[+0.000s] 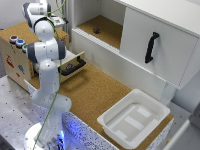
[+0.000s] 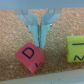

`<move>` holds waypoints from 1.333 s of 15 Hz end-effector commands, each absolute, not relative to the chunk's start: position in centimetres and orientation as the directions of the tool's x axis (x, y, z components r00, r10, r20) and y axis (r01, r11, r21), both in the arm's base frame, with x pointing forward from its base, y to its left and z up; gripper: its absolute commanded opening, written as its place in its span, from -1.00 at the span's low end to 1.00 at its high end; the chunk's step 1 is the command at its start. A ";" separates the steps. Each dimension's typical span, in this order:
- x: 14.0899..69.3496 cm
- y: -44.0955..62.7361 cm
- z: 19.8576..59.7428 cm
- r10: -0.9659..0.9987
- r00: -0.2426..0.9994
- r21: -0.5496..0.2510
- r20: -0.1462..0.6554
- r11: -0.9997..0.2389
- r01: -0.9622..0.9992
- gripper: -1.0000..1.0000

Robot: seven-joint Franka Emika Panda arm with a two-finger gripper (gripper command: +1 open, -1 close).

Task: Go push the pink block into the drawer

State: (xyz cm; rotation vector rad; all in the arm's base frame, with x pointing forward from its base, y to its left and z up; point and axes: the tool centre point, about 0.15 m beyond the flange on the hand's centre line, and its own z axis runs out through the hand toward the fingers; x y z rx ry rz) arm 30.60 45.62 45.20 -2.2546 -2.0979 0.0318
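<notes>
Here the wrist view shows the pincer (image 2: 41,31) over the cork surface (image 2: 15,30), its two translucent fingers (image 2: 48,25) drawn narrow, tips close together with nothing between them. The pink block (image 2: 33,56) lies on the cork right at the fingertips, rotated so one corner points toward them; whether the tips touch that corner cannot be told. Its top face carries a dark letter D. A yellow block (image 2: 75,49) with black markings sits near the pink one, apart from it, cut off by the picture's edge.

In the exterior view the white Panda arm (image 1: 46,55) stands in front of the plywood box (image 1: 15,62) and hides the pincer and both blocks. The drawer (image 1: 72,64) is pulled open, its black bar handle (image 1: 73,68) facing out over the cork. Round coloured buttons (image 1: 18,41) sit on the box top. To the exterior view's right: a white cabinet door (image 1: 160,47) with a vertical black handle (image 1: 151,47), and lower down a white plastic bin (image 1: 152,112).
</notes>
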 end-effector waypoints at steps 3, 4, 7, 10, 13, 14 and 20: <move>26.8 46.4 44.3 0.992 -0.048 -0.038 0.119 0.052 0.998 -1.00; 26.7 46.4 44.3 0.992 -0.059 -0.039 0.115 0.064 0.997 -1.00; 26.7 45.5 43.5 0.994 -0.070 -0.037 0.085 0.074 0.997 -1.00; 27.6 44.3 43.0 0.997 -0.034 -0.031 0.071 0.036 0.999 -1.00; 28.9 42.6 43.1 0.998 0.027 -0.019 0.063 -0.026 0.999 -1.00; 29.3 42.0 43.2 0.997 0.045 -0.016 0.063 -0.044 0.999 -1.00; 29.9 39.1 42.9 0.995 0.085 -0.030 0.046 -0.084 0.996 -1.00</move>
